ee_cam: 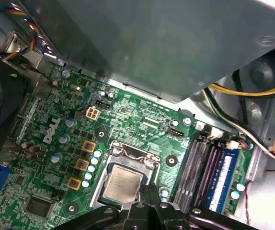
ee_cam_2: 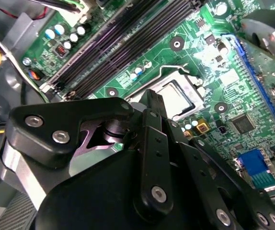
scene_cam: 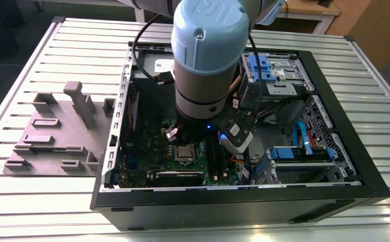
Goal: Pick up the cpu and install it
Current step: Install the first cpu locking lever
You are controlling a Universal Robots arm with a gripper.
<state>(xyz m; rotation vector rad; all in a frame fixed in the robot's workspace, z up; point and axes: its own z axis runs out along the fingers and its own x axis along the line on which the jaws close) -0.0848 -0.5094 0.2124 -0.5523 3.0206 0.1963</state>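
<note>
— Where is the arm now?

— The big pale blue and grey robot arm [scene_cam: 205, 55] reaches down into the open black computer case [scene_cam: 248, 201], which lies on the ribbed metal bench [scene_cam: 47, 196]. Its black gripper [ee_cam: 149, 191] hangs just above the square metal-framed socket [ee_cam: 123, 184] on the green motherboard [ee_cam: 142, 120].

— And the cpu, do you see it?

— Yes. The small flat square cpu with a silvery-grey top [ee_cam: 122, 186] lies inside that socket frame, flat, with its edges parallel to the frame. In the second wrist view the same cpu [ee_cam_2: 179, 98] shows as a pale square just beyond the tip of the gripper [ee_cam_2: 153, 98]. In the exterior view the socket [scene_cam: 183, 151] is right below the wrist of the arm.

— Are the fingers holding it?

— The fingers [ee_cam: 152, 190] stand close together, touching, and nothing is between them. They are near the edge of the socket, but I cannot tell if they touch the chip.

— What else is near the socket?

— Long dark memory slots [ee_cam: 200, 172] run beside it, one with a blue stick. Outside the case, beside its wall, a grey plastic fixture with upright blocks [scene_cam: 57, 133] sits on the bench.
</note>
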